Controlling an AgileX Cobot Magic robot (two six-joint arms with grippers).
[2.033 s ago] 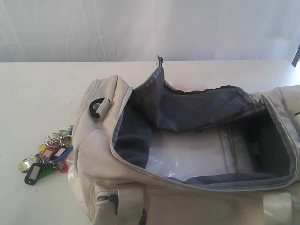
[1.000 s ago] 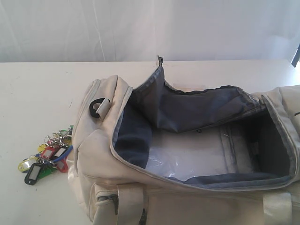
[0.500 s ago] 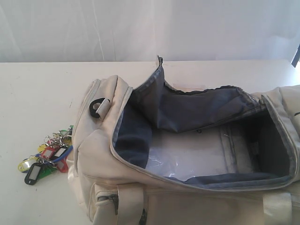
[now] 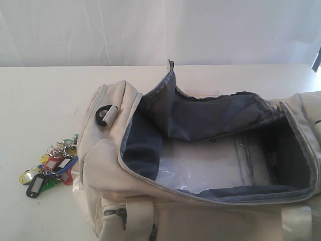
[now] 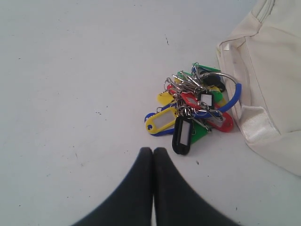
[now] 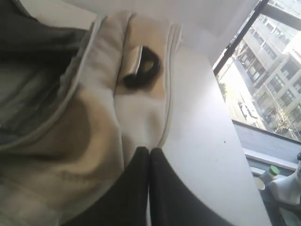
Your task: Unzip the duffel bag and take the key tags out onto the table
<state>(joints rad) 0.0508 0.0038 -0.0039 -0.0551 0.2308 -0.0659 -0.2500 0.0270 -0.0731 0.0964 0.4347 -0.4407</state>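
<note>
L gripper [image 5: 153, 149]: black fingers pressed flat together, nothing betw. them, tips near the key tags [image 5: 193, 110]. Key tags: one bunch, yellow, blue, red, green and black plastic on metal rings, lying on the table [image 5: 70, 70] just beside the end of the duffel bag [image 4: 108, 165]; whether tags touch the fabric can't be told. In ext. view the bunch sits off the bag's left end, outside the bag. R gripper [image 6: 149, 149]: fingers likewise closed tight, holding nothing, tips close over a cream end panel of the bag w/ a black D-ring [image 6: 141, 70]; contact w/ the fabric can't be told. Duffel bag, near side: shiny off-white strap [image 4: 296, 221] at right, side pocket [image 4: 116, 215] w/ zip at left corner. Bag top: unzipped, mouth gaping wide, grey piping round the opening. Inside: grey lining [image 4: 200, 118] and a clear plastic sheet [image 4: 200, 168] on the bottom. Far flap stands up, folded back, lining showing. Left-end D-ring [image 4: 104, 115]: black, on bag's upper left corner. Beyond the bag: bare white table to its far edge, then white backdrop [image 4: 150, 30]. R wrist view also shows a window [image 6: 263, 70] w/ buildings past the table edge.
</note>
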